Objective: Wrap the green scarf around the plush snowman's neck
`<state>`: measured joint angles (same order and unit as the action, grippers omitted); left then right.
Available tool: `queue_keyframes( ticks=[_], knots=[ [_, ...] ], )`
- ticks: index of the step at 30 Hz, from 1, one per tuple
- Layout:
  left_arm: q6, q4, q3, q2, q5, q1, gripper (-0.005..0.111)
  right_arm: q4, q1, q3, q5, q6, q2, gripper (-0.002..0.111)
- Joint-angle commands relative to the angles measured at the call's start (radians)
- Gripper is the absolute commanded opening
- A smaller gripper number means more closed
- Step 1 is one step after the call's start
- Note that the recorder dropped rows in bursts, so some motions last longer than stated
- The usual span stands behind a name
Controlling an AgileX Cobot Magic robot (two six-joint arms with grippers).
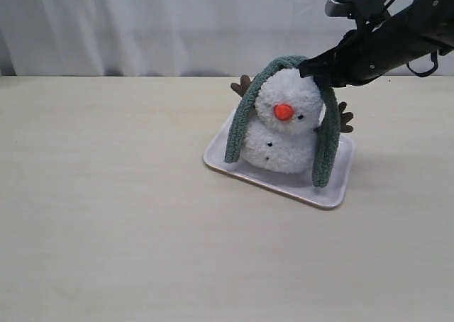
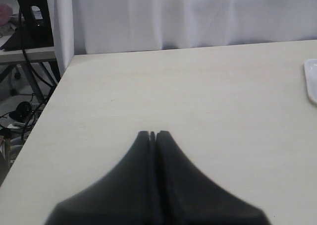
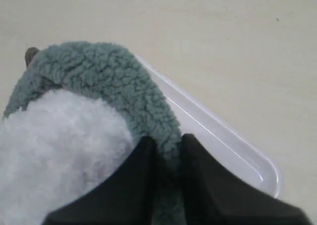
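Currently the scarf merely drapes over the head of the snowman on its tray, pinched by the right gripper (left gripper clenched, empty), so next probably comes lowering it to the neck.

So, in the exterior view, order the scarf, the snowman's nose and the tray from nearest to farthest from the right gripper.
1. Scarf, pinched by the right gripper, draped over the snowman.
2. Nose, lower, on the front of the face.
3. Tray, lowest, under the snowman.
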<state>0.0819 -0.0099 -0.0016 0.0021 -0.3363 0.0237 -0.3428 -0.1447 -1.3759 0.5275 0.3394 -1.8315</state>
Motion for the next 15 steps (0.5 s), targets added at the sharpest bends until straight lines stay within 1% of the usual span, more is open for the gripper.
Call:
queue_keyframes(
  ticks=[1,4,10,12,15],
  knots=[
    [0.0,0.001,0.002,-0.002,0.013,-0.001,0.0,0.011,0.004,-0.007,-0.056,0.051,-0.003,0.004],
    [0.0,0.001,0.002,-0.002,0.013,-0.001,0.0,0.007,0.004,-0.007,-0.112,0.02,-0.009,0.004],
    [0.0,0.001,0.002,-0.002,0.013,-0.001,0.0,-0.007,0.004,-0.007,-0.078,0.004,-0.045,0.006],
    [0.0,0.001,0.002,-0.002,0.013,-0.001,0.0,-0.043,0.004,-0.007,-0.081,0.004,-0.045,0.012],
    [0.0,0.001,0.002,-0.002,0.013,-0.001,0.0,-0.053,0.004,-0.007,-0.077,0.004,-0.045,0.026]
  ],
)
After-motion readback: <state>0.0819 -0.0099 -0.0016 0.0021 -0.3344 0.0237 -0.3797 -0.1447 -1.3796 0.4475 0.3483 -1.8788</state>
